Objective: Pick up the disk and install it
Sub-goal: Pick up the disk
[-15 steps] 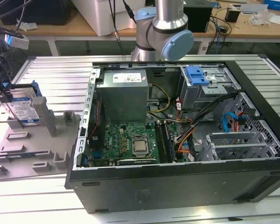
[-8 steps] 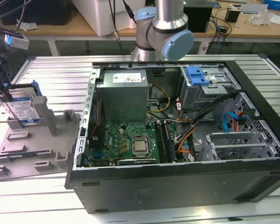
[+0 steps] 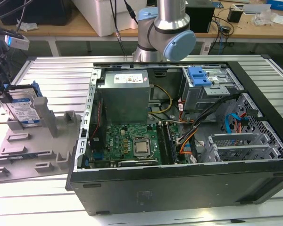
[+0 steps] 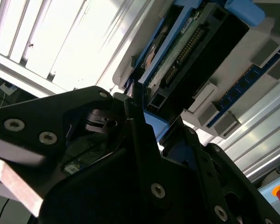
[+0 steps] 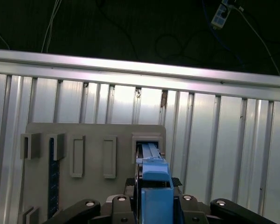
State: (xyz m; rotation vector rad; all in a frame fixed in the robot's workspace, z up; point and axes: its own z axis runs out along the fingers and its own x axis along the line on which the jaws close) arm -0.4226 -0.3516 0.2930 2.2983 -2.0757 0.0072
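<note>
Ribbed metal table (image 3: 52, 70) spanned exterior view. Open computer case (image 3: 179, 188) took centre and right, side panel off, boards and cables exposed. Grey slotted holder (image 3: 35, 146) lay at exterior view's left. Gripper (image 3: 4, 92) hung at far left edge above holder. In second wrist view, black fingers (image 4: 140, 135) were narrowed tight on disk (image 3: 24, 109), one each side of blue rail. Disk stood upright on edge in holder slot: silver-grey, blue-and-white label facing camera, blue rails along edges.
</note>
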